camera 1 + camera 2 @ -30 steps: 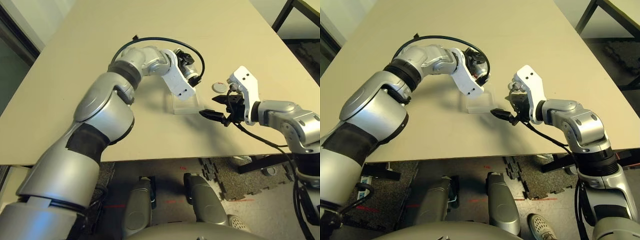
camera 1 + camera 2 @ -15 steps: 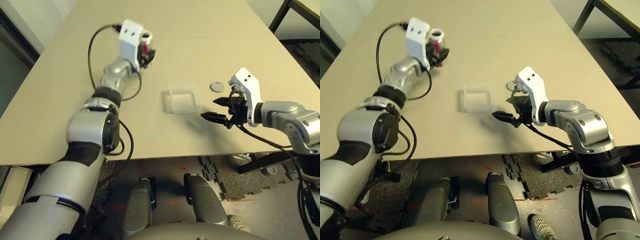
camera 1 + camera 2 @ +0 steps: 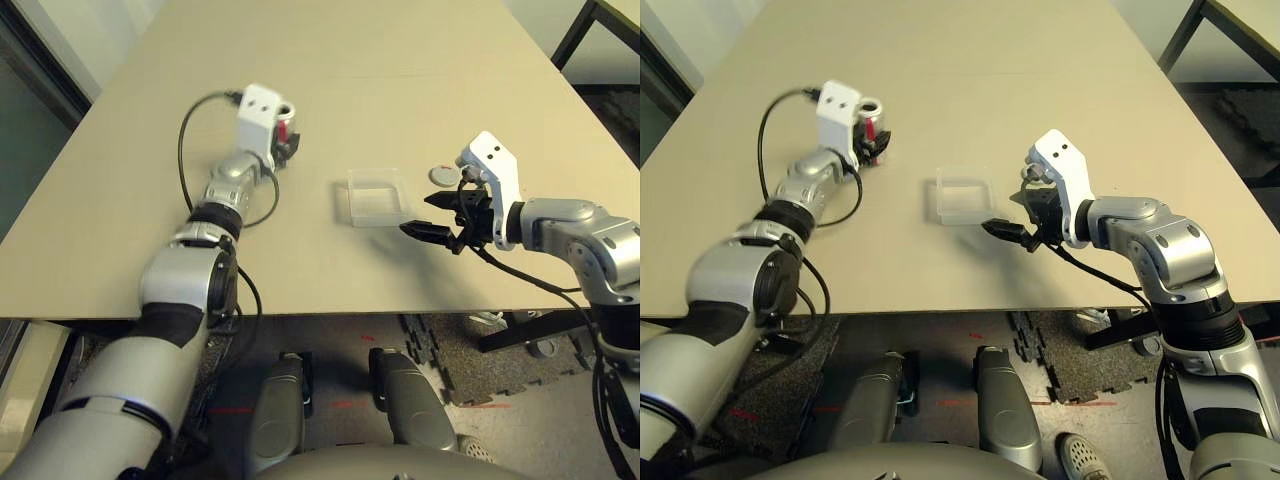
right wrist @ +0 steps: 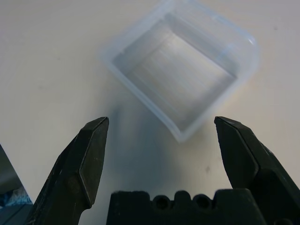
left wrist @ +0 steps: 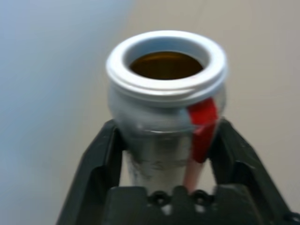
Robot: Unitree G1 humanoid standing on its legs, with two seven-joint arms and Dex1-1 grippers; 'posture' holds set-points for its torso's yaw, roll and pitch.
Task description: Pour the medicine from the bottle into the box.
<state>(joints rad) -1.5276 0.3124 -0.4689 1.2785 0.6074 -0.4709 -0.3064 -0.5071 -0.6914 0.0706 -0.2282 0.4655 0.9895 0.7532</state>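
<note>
One bottle (image 5: 164, 122), one box (image 3: 377, 199), one cap (image 3: 444, 176)

We note: bottle (image 5: 161, 126) silver-grey with a red stripe down its side, rim white, amber-brown within; box (image 3: 377, 200) clear and colourless; bench (image 3: 330, 270) plain beige; disc cap (image 3: 444, 176) grey; both claws black, left (image 5: 164, 140) and right (image 4: 161, 140); wrist brackets (image 3: 492, 165) white with black dots

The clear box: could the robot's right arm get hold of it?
Probably yes: the right gripper stands open close by the box, and nothing visible lies between them.
</note>
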